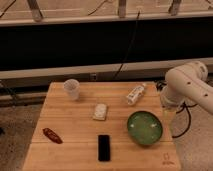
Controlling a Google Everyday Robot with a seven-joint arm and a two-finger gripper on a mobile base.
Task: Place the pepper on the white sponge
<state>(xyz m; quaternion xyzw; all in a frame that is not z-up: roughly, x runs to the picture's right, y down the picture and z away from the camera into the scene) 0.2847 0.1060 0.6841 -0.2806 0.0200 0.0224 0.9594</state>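
Observation:
The dark red pepper (52,135) lies on the wooden table (75,150) near its left front corner. The white sponge (100,111) lies flat near the table's middle, well to the right of and behind the pepper. The white arm shows, at the right edge beside the table. The gripper itself is in view, open above the table, and nothing touches the pepper or the sponge.
A translucent white cup (72,89) stands at the back left. A white plastic bottle (135,93) lies on its side at the back right. A green bowl (144,128) sits at the right front. A black slab (104,147) lies at the front centre. Cables hang behind the table.

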